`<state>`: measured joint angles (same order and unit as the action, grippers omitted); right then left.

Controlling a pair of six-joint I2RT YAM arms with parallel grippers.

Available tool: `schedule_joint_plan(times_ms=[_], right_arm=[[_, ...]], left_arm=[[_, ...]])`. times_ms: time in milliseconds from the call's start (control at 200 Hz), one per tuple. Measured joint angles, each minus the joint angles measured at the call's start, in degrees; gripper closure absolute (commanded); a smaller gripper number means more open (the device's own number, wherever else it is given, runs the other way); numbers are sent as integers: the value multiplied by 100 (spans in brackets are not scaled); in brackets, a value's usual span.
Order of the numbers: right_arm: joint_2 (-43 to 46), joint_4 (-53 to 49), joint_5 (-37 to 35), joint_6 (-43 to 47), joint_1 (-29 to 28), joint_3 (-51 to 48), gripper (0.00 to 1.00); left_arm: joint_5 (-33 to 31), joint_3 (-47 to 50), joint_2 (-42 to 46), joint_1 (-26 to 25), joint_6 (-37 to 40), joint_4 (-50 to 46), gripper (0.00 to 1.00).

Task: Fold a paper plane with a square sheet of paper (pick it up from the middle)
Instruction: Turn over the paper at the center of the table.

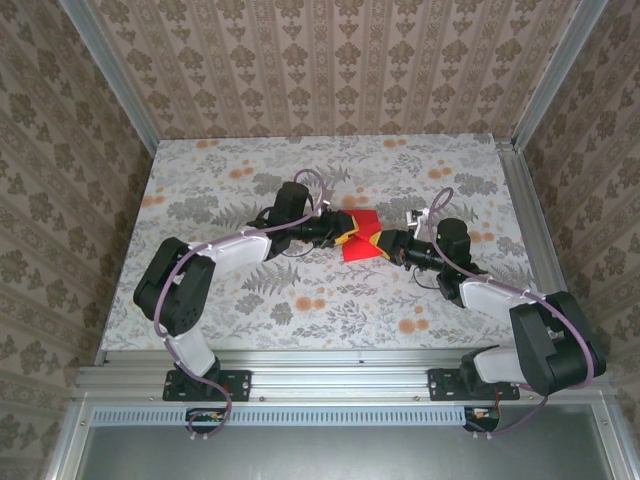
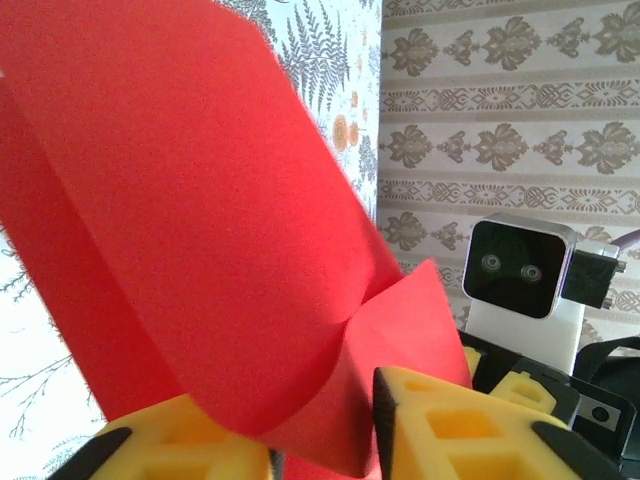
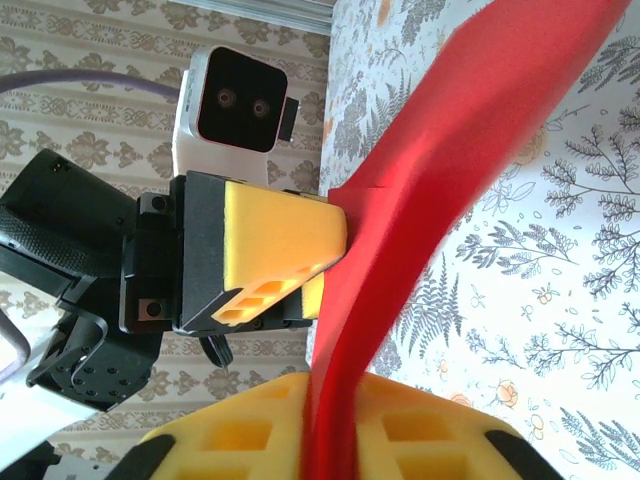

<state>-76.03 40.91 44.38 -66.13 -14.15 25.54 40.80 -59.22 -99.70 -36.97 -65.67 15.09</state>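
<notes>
Where right jaws clamp sheet of paper (image 3: 430, 180), edge hidden.

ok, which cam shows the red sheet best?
Left wrist: the sheet of paper sits close, broad face and overlapping folds visible. Top external has it small and distant. Right wrist sees it mostly edge-on, a curved strip.
</notes>
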Motion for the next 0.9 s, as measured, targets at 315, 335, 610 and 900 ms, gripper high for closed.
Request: schedule_joint_plan(times_ms=[315,335,610,900], right_arm=[[511,-2448,-278,1338,0,538,97],[564,-2673,-352,1491,0,608,97],[1128,-6013,-2656,3152,-254,1858,100],[522,-7971,-5733,3753,-1742,3012,99]], left_arm=[[-157,-256,83,201,776,-1152,47],[-181,-297,120,221,870,-1263,47],[-308,-612,743,487,1659,-2105,40],[-304,-695,1040,706,2181,-2787,35]])
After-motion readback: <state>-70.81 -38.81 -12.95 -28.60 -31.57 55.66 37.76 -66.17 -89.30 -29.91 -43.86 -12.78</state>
